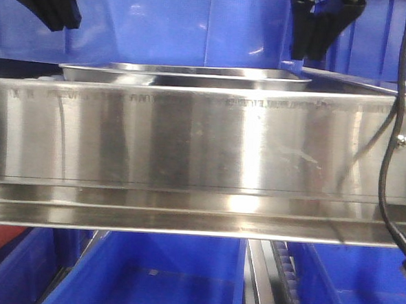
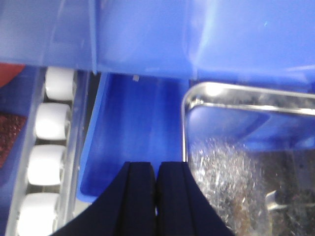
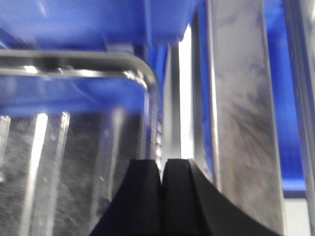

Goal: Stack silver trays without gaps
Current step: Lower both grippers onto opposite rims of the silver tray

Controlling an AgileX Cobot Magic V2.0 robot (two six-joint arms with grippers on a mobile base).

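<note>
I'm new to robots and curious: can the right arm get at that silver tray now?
Probably yes: the right gripper hangs shut above the right rim of the silver tray, with nothing between them, though it must open first.

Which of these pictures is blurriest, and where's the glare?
Right wrist view is blurriest, the silver tray rim smeared and a white strip blown out; left wrist view is soft; front view is sharpest, with vertical glare on the steel rail.

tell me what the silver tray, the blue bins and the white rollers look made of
Silver tray: looks like polished stainless steel, mirror-bright with blue reflections. Blue bins: seemingly moulded plastic, smooth with a dull sheen. White rollers: probably plastic or rubber, matte; too blurred to be sure.
</note>
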